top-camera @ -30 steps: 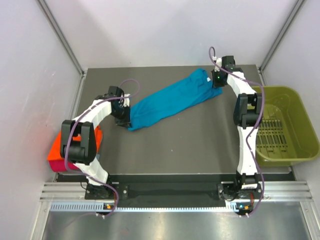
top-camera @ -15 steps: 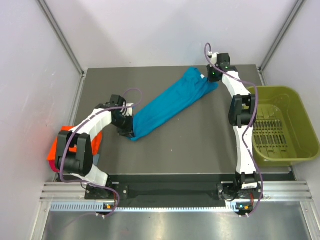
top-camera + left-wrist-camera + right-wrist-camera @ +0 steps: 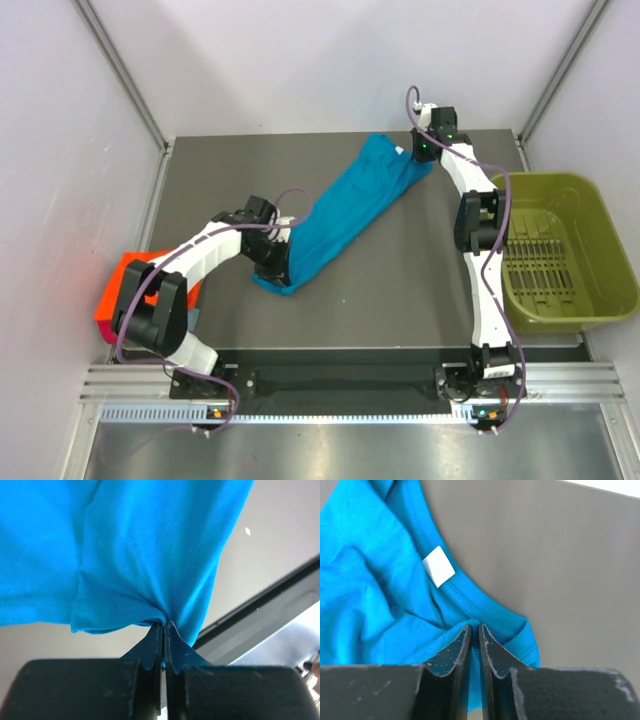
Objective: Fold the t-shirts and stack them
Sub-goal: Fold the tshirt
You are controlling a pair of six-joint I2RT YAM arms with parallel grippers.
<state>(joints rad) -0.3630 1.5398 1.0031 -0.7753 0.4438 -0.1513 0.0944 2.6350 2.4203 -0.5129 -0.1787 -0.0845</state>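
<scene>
Top external view: a dark grey matte table (image 3: 400,300) stands in an enclosure of pale wall panels with aluminium corner posts (image 3: 120,70). A ribbed metal rail (image 3: 330,385) runs along the near edge.

A teal-blue cloth t-shirt (image 3: 345,205) is drawn into a long diagonal band on the table between the two pincers. The left pincer (image 3: 278,268) is at its near end and the right pincer (image 3: 415,155) at its far end.

An orange folded cloth shirt (image 3: 120,290) lies well to the left of the left pincer at the table's left edge, partly behind that arm. An olive-green plastic basket (image 3: 590,215) sits to the right of the right pincer, nearer the arm bases and beside the table's right edge.

Left wrist view: the left pincer's fingers are pressed together with the shirt's stitched hem bunched and gripped between the tips. Cloth spreads beyond the pincer. To its right are grey surface, a small white speck (image 3: 247,530) and the black table edge.

Right wrist view: the right pincer's fingers are closed to a thin slit on a fold of cloth by the neckline. A small white neck label (image 3: 439,566) lies just beyond the fingertips, to the left. Grey table lies to the right of the pincer.
</scene>
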